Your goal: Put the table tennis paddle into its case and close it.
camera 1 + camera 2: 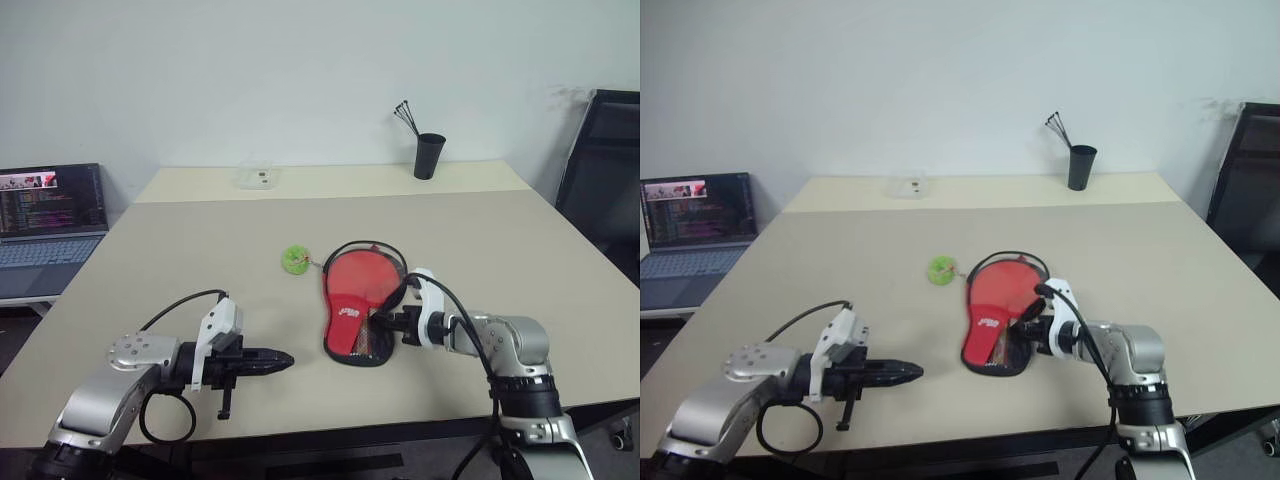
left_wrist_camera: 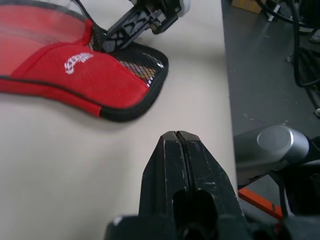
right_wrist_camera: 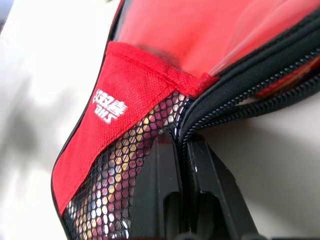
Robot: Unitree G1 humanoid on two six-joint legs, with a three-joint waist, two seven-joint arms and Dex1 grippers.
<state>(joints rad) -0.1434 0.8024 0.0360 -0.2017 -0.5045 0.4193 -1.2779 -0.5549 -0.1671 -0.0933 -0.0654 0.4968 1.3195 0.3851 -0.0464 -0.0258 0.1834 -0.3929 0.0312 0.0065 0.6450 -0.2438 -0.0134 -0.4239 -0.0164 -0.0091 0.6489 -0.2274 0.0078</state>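
We see the case (image 1: 354,300) lying flat on the tan table (image 1: 200,260), a little to the right of the middle. Its red side with the white logo faces up, and the black mesh pocket is at the end close to us. The right gripper (image 1: 384,322) is at that near end, on the right side of the case. In the right wrist view its two black fingers (image 3: 160,200) are pressed together on the black zipper rim (image 3: 240,100) of the case, right beside the mesh pocket (image 3: 125,175). The zipper looks open along that side, and a bit of red shows in the gap. We think that is the table tennis paddle (image 3: 290,80) inside the case, but we cannot tell for sure. The left gripper (image 1: 284,360) hangs over the table to the left of the case and does not touch it. Its fingers (image 2: 175,165) are pressed together with nothing between them, and its tip points toward the case. A small green charm (image 1: 295,260) lies on the table just beside the far left edge of the case. A black cup (image 1: 429,156) with sticks in it stands far back on the table. A laptop (image 1: 45,225) sits open at the left.
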